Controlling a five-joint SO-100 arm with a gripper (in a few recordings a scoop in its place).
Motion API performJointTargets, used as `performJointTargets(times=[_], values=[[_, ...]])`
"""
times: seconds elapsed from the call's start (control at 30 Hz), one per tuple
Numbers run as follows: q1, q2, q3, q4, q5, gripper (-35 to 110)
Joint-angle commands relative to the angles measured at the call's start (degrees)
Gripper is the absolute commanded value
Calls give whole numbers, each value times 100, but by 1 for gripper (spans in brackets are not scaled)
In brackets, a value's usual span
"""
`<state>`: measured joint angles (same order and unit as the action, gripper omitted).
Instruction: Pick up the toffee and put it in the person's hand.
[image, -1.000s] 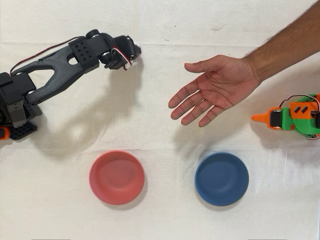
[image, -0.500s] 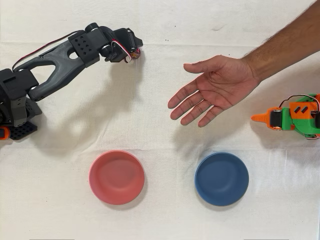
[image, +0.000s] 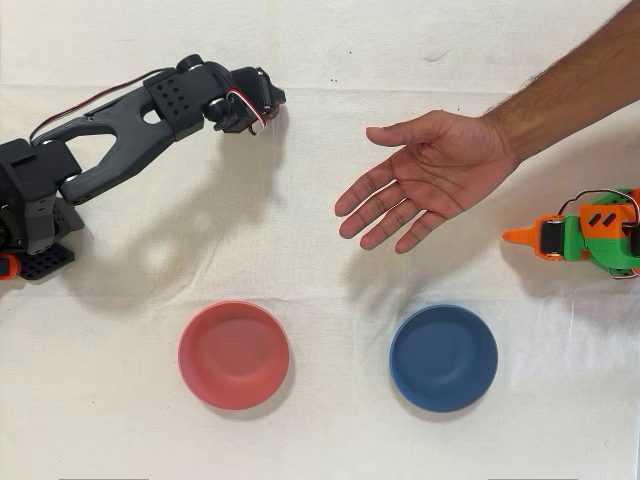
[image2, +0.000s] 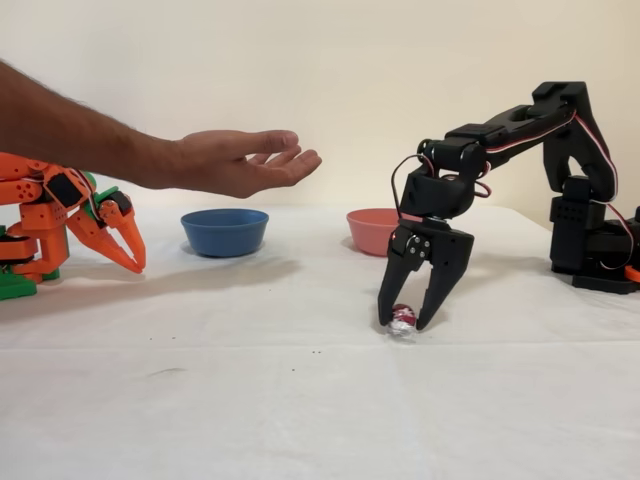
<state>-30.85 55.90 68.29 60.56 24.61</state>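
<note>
Two black claw (image2: 406, 322) fingers apart, straddling small shiny red-wrapped toffee (image2: 402, 318) on white-clothed tabletop (image2: 300, 400), set for closing; bare open palm (image: 432, 175) raised, waiting.

black arm (image2: 520, 125): matte black printed links, long link has a triangular cutout, perforated block with a grid of small holes near the wrist. red/white/black wire bundle runs along the top, looping at the wrist. gripper (image2: 405, 318): two tapered black fingers under a boxy servo housing. base is a black block with an orange bit at the edge
</note>
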Motion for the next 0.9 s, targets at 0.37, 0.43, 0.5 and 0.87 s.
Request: performJointTargets(times=[0.37,0.43,0.5,0.87], values=[[132,264,9,-97,158,20],[141,255,9,-105,176,19],[132,255,0,-132,167,19],[18,255,-246,-149,26,17]])
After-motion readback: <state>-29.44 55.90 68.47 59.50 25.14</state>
